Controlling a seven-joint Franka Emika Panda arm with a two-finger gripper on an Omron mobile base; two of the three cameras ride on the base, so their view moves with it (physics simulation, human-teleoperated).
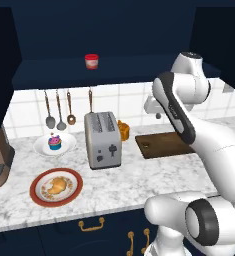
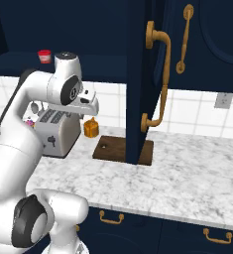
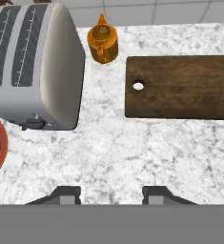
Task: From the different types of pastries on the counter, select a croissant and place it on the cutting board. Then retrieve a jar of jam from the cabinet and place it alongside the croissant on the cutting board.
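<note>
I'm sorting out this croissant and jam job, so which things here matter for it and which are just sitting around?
For the job: croissant on the red-rimmed plate; cutting board; jar of jam in the cabinet; gripper.

Just lying about: cupcake, toaster, orange pot, hanging utensils.

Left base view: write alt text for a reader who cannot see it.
A white robot arm reaches over a marble counter where a croissant lies on a red-rimmed plate, near a toaster, a frosted cupcake and a bare cutting board. A jar of jam stands in the navy cabinet above.
</note>
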